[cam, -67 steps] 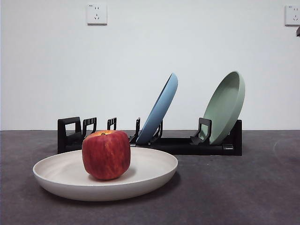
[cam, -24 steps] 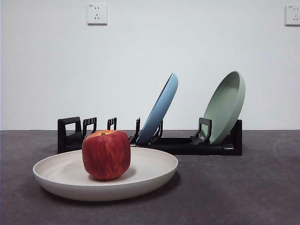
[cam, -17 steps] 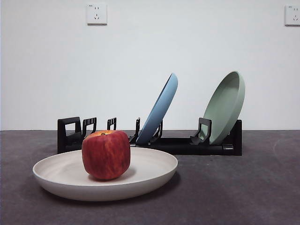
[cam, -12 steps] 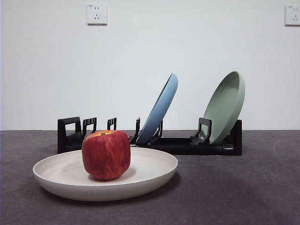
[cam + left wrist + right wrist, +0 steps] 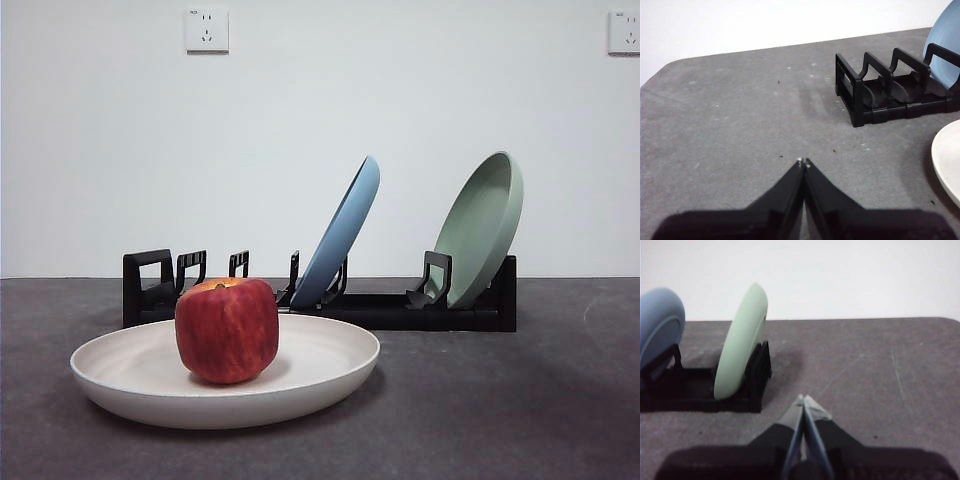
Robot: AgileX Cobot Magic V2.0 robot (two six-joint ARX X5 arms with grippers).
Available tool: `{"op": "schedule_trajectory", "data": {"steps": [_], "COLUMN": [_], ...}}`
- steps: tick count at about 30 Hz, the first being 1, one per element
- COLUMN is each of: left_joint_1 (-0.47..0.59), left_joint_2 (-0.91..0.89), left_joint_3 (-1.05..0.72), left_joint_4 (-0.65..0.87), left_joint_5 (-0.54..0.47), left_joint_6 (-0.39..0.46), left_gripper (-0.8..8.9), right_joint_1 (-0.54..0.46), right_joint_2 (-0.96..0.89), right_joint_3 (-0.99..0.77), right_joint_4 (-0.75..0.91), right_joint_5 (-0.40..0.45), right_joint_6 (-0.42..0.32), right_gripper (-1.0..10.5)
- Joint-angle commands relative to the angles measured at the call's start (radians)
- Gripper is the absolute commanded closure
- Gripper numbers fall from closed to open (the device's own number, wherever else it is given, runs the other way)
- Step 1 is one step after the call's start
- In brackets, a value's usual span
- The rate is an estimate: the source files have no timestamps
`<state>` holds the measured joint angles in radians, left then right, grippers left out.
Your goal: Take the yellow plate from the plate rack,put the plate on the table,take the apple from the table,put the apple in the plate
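Note:
The cream yellow plate (image 5: 310, 375) lies flat on the dark grey table (image 5: 500, 400) in front of the plate rack (image 5: 380, 310). The dark red apple (image 5: 227, 329) stands upright inside the plate, at about its middle. In the left wrist view a slice of the plate's rim (image 5: 946, 162) shows beside the rack's looped end (image 5: 875, 92). My left gripper (image 5: 803, 162) is shut and empty, hanging above bare table away from the rack. Over the table beside the rack's other end (image 5: 757, 375), my right gripper (image 5: 802, 401) is shut and empty too. Neither arm shows in the front view.
A blue plate (image 5: 340, 235) and a sage-green plate (image 5: 482, 228) lean upright in the rack. The rack's left slots (image 5: 185, 270) hold nothing. The white wall with two sockets (image 5: 206, 30) stands behind the table.
A dark tip at the right edge of the front view, seen 2.7 s ago, has gone. Plate, apple and rack have not moved.

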<state>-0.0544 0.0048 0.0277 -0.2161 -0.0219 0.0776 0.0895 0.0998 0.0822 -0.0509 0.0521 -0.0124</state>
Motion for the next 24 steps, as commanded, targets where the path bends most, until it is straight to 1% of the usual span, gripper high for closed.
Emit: {"op": "schedule_trajectory", "data": {"steps": [1,7,11,14,20,22,24], "left_joint_1": [0.004,0.004,0.004,0.004,0.004,0.004,0.004], "left_joint_2": [-0.003,-0.003,-0.003,-0.003,-0.003,-0.003,-0.003], "left_joint_3": [-0.01,-0.01,-0.01,-0.01,-0.01,-0.01,-0.01], "left_joint_4": [-0.002,-0.002,-0.002,-0.002,-0.002,-0.002,-0.002], "left_joint_5": [0.0,0.0,0.0,0.0,0.0,0.0,0.0], "left_joint_6": [-0.006,-0.006,-0.006,-0.006,-0.006,-0.007,-0.006], "left_gripper": [8.17,8.16,8.16,8.16,8.16,8.16,8.16], "right_joint_1": [-0.003,-0.003,-0.003,-0.002,-0.002,-0.002,-0.002], "right_joint_2": [-0.026,-0.06,-0.072,-0.084,-0.099,-0.093,-0.078], "right_joint_3": [-0.027,-0.043,-0.058,-0.076,-0.076,-0.076,-0.076], "right_joint_4": [0.014,-0.03,-0.056,-0.064,-0.121,-0.13,-0.13], "right_joint_5": [-0.016,-0.062,-0.108,-0.132,-0.132,-0.132,-0.131], "right_joint_6": [-0.004,-0.005,-0.005,0.013,0.024,0.048,0.103], "right_gripper": [9.5,9.5,9.5,9.5,9.5,9.5,9.5]}}
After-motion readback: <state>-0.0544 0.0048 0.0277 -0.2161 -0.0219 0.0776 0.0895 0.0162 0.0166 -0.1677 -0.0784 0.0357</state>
